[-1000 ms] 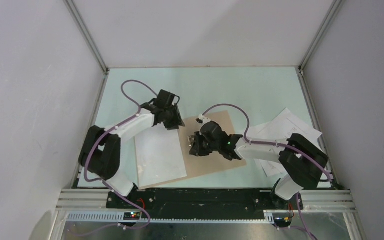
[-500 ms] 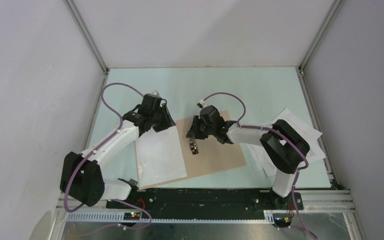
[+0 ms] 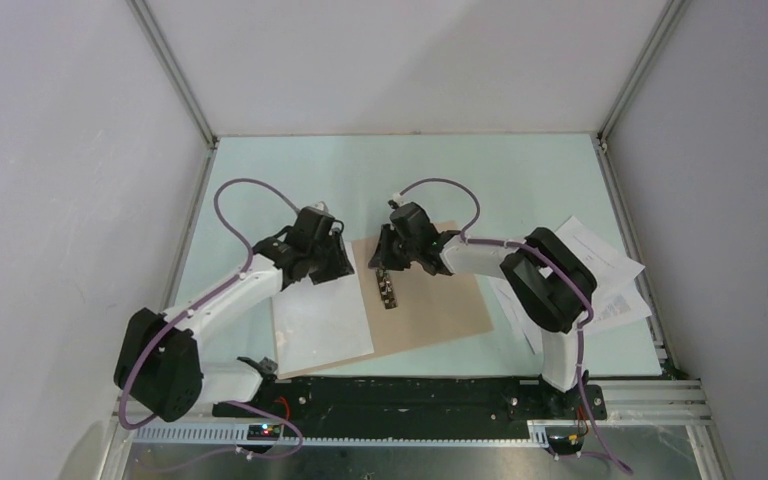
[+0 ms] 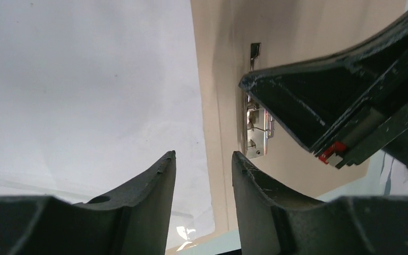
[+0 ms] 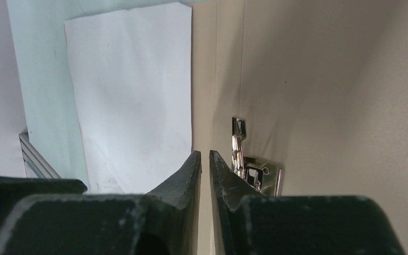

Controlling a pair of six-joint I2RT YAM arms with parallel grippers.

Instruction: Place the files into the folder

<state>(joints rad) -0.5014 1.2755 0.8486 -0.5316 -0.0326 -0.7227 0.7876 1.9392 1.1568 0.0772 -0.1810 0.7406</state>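
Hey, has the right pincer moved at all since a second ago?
Yes. The right pincer has moved up the folder toward its far edge; the metal clip it covered before now shows.

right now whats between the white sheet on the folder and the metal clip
Just a bare strip of tan folder, seen in the left wrist view between sheet and clip.

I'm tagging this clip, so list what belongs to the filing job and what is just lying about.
Job:
folder
sheet lying on it
loose sheets beside it
clip
left gripper
right gripper

Just there:
purple cables
frame rails
table
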